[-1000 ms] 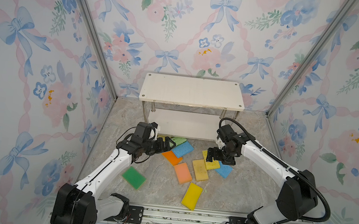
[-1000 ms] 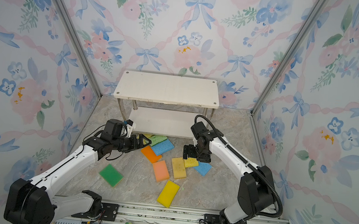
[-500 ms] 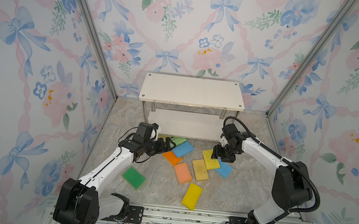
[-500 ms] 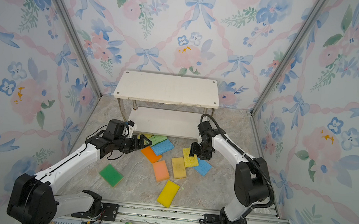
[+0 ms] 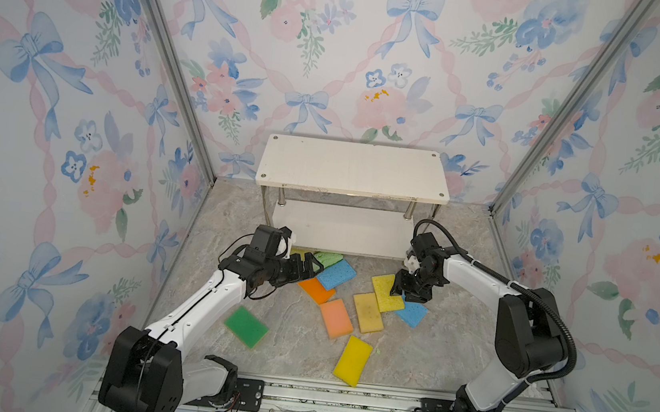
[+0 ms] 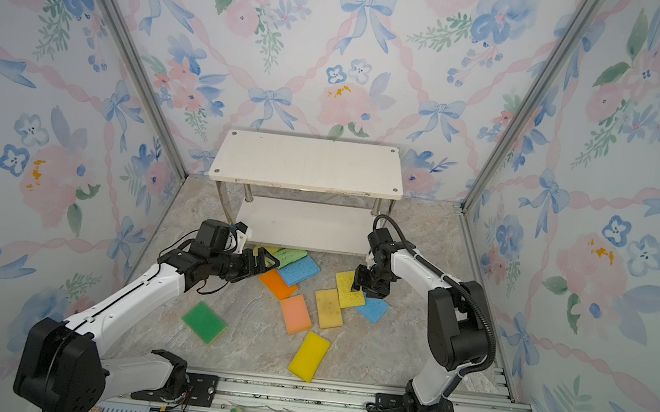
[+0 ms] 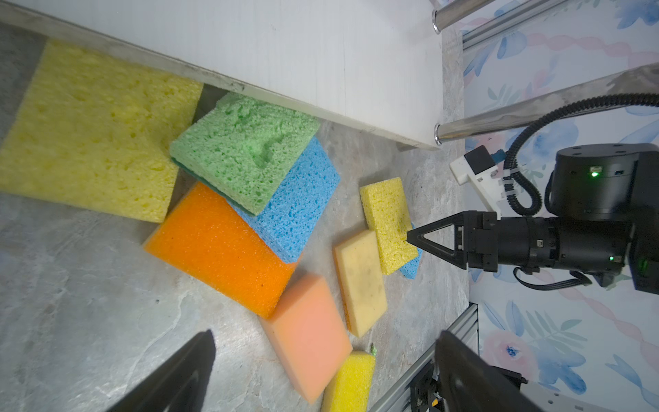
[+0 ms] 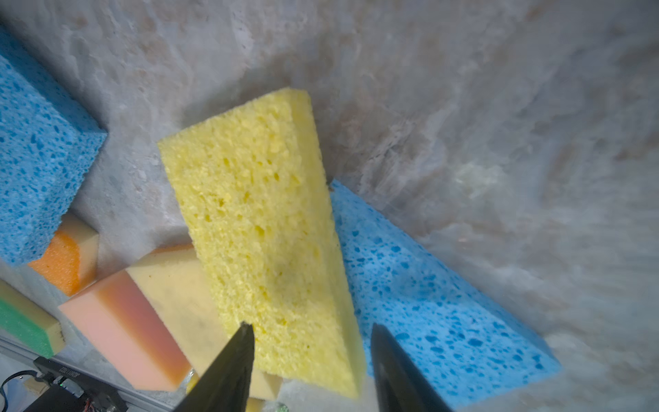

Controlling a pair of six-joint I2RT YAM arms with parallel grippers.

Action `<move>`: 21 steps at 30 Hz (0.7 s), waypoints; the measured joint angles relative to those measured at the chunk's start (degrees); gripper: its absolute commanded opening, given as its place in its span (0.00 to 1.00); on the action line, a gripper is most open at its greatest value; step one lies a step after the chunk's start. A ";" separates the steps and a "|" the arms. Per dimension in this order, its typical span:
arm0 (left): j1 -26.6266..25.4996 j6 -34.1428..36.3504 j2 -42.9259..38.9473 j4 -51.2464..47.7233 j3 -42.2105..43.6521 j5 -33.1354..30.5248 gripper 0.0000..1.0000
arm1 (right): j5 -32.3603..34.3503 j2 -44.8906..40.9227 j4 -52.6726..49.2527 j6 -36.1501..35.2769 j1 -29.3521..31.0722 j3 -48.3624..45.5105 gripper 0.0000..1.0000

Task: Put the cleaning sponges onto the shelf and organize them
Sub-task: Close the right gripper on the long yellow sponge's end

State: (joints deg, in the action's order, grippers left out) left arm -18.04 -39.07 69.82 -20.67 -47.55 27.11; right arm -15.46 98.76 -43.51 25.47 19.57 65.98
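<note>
1. The right gripper [image 8: 310, 326] has its jaws on either side of one end of the pale sponge [image 8: 256, 214], with one jaw against its broad face. I cannot tell whether they pinch it.
2. The left gripper [image 5: 310, 267] has its jaws spread wide and holds nothing. It hovers well above the floor, near the left front post of the shelf [image 5: 355, 168].
3. All ten sponges lie on the marble floor [image 5: 421, 350] in front of the shelf.
4. The pale sponge is in front of the shelf's right half. It overlaps a blue sponge [image 5: 412, 312] on the side away from the shelf.
5. The tan sponge [image 5: 368, 312], which is stained, touches the pale one and lies a little farther from the shelf.
6. The peach sponge [image 5: 335, 318] lies beside the tan one, at about the shelf's middle.
7. The lemon sponge [image 7: 96, 132] rests against the front edge of the shelf's lower board, toward its left end.
8. The light green sponge [image 5: 329, 258] is next to the lemon one and also touches that edge. It lies on top of a second blue sponge [image 5: 336, 273].
9. That second blue sponge overlaps the orange sponge [image 5: 316, 290], which is one step farther from the shelf.
10. The bright yellow sponge [image 5: 353, 360] lies alone, well out from the shelf's middle.
11. The dark green sponge [image 5: 246, 326] lies alone, well out from the shelf's left end, beside the left arm.
</note>
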 measured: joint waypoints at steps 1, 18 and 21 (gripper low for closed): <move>0.00 0.00 0.00 0.00 0.00 0.00 0.98 | -0.02 0.00 0.24 0.04 -0.04 0.00 0.52; 0.00 -0.20 0.00 -0.02 -0.66 -0.02 0.98 | -0.85 1.77 2.08 -0.17 -0.55 -0.48 0.29; 0.00 -0.22 0.00 0.04 -0.92 -0.02 0.98 | -0.87 1.77 2.14 -0.33 -0.79 -0.48 0.20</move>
State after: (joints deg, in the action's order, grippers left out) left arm -18.04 -39.29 69.82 -20.62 -48.47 27.09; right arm -16.34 100.53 -41.36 25.15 18.79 65.49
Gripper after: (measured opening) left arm 0.979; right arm 0.245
